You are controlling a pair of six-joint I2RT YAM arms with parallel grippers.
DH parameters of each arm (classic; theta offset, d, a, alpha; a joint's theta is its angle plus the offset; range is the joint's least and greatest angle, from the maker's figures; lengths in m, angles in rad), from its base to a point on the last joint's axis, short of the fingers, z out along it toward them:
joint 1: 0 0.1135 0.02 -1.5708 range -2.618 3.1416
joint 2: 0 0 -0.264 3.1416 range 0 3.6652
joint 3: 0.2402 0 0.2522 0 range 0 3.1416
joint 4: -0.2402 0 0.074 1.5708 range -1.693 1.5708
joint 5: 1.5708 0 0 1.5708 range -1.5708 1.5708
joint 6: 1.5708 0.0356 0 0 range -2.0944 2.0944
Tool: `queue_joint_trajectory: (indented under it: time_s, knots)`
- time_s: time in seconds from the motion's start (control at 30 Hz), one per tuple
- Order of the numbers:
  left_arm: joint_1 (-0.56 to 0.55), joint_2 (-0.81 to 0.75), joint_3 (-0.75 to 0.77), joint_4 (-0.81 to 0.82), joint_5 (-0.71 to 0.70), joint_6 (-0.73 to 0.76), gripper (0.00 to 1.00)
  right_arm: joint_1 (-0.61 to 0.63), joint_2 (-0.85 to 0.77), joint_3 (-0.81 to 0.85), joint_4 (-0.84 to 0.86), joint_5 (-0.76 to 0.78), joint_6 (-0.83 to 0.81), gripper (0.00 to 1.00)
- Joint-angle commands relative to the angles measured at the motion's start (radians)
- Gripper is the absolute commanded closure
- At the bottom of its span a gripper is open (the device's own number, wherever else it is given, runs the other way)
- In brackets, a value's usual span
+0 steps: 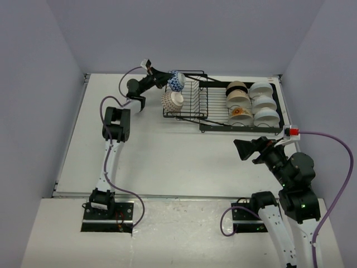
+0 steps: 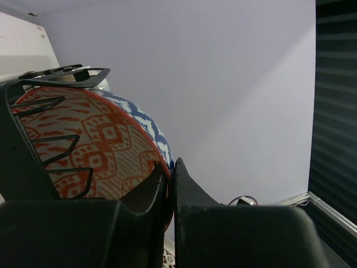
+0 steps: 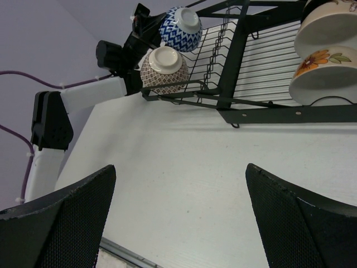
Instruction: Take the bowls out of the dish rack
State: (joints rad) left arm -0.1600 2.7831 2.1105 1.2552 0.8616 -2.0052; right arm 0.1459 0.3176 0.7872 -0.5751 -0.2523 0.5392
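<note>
My left gripper is shut on the rim of a blue-and-white patterned bowl and holds it tilted above the left end of the black wire dish rack. In the left wrist view the bowl shows an orange-red patterned inside, and one finger sits inside the rim of the bowl. A reddish-brown patterned bowl stands on edge in the rack just below. Several white, cream and orange-floral bowls lie on the tray part. My right gripper is open and empty over the table.
In the right wrist view the rack, the held blue bowl, the brown bowl and the floral bowl show beyond my open right gripper. Walls stand close behind and beside the rack.
</note>
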Motion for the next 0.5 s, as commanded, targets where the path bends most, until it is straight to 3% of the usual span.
queue_joint_trajectory:
  time_s: [0.0, 0.17, 0.47]
  knots:
    - [0.004, -0.056, 0.121, 0.053, -0.035, -0.024, 1.0, 0.004, -0.006, 0.03, 0.02, 0.01, -0.004, 0.01]
    - [-0.006, -0.089, 0.252, -0.103, -0.012, 0.107, 1.0, 0.004, -0.002, 0.03, 0.024, 0.005, -0.002, 0.01]
    - [-0.01, -0.166, 0.252, -0.162, 0.007, 0.172, 1.0, 0.004, -0.003, 0.017, 0.035, -0.002, 0.004, 0.01]
